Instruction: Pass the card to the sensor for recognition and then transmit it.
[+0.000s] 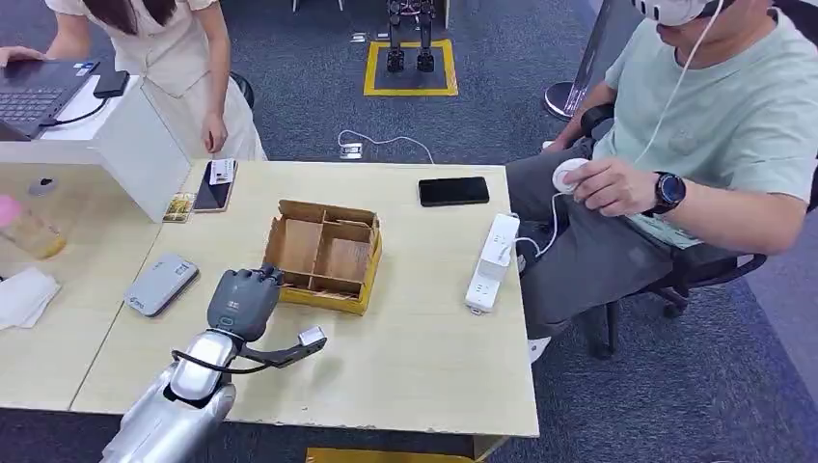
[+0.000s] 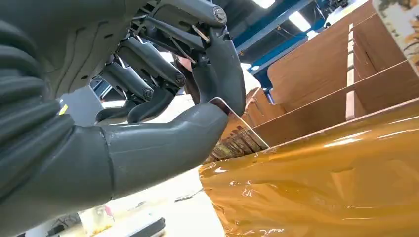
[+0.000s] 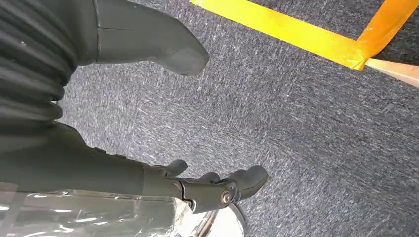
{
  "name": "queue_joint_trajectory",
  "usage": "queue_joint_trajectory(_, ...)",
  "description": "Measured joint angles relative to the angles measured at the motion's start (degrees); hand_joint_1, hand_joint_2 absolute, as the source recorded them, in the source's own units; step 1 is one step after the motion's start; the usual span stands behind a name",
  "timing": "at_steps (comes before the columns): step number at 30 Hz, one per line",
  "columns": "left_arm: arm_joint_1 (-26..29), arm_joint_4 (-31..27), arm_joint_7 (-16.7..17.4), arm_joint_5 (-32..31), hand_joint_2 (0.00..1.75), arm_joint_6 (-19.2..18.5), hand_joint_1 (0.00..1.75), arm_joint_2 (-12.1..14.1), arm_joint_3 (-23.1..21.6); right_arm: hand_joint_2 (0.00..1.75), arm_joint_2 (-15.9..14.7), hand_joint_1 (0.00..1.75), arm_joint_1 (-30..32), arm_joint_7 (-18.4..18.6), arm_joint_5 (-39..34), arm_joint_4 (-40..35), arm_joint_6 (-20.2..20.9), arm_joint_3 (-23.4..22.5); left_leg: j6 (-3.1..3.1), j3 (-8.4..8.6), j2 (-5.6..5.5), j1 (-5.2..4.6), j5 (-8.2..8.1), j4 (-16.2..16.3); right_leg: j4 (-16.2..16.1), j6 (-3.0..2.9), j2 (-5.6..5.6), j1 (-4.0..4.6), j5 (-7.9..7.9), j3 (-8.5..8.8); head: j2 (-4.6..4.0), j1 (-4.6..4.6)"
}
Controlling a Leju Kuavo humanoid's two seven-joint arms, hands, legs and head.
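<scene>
My left hand (image 1: 245, 300) is at the near left corner of the divided cardboard box (image 1: 328, 214) on the table. In the left wrist view its thumb and a finger (image 2: 225, 64) pinch a card (image 2: 239, 139) with a striped print, right at the box's glossy yellow outer wall (image 2: 321, 187); the cardboard dividers (image 2: 316, 74) rise behind it. A flat grey sensor (image 1: 161, 283) lies on the table to the left of the hand. My right hand (image 3: 99, 168) hangs over the grey carpet with its fingers apart and nothing in it.
A black phone (image 1: 453, 191) and a white power strip (image 1: 493, 261) lie toward the table's right edge. Another phone with a card on it (image 1: 214, 185) lies at the back left beside a white partition (image 1: 135, 145). One person sits at the right (image 1: 714, 125), another sits back left (image 1: 183, 58).
</scene>
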Motion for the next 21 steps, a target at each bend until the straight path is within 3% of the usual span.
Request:
queue_joint_trajectory(14,0.4,0.0,-1.1,0.0,1.75,0.3,1.75,-0.1,0.7,1.75,0.0,0.0,0.0,0.0,0.0,0.0,0.0,0.0,0.0,0.02,0.0,0.0,0.0,0.0,0.0,0.0,0.0,0.0,0.0,0.0,0.0,0.02)
queue_joint_trajectory(21,0.3,-2.0,-8.4,0.1,1.75,-0.2,1.75,-1.7,7.2,1.75,0.0,0.0,0.0,0.0,0.0,0.0,0.0,-0.1,0.02,0.02,0.01,0.01,0.02,0.0,0.0,0.0,0.01,0.0,0.0,0.0,0.0,0.0)
